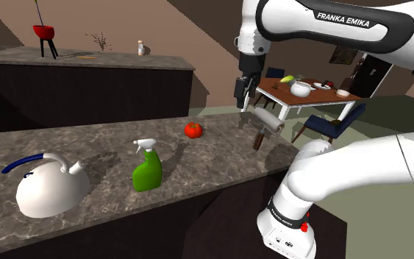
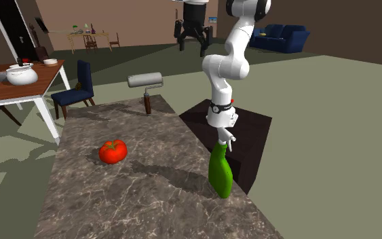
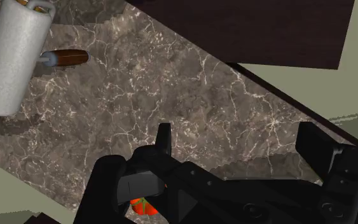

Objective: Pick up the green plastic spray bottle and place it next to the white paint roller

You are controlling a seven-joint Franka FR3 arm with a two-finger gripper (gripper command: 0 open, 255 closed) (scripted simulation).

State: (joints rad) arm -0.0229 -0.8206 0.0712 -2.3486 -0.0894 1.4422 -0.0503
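The gripper (image 2: 195,39) hangs high, maybe over the paint roller (image 2: 146,81). Its jaws are spread because the green spray bottle (image 1: 147,171) stands far off, not grabbed yet.

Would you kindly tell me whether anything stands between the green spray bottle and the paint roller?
Only the red tomato lies between the green spray bottle and the paint roller, set a little off the straight line toward the far edge of the counter in the shoulder view. The open claw hangs high near the roller.
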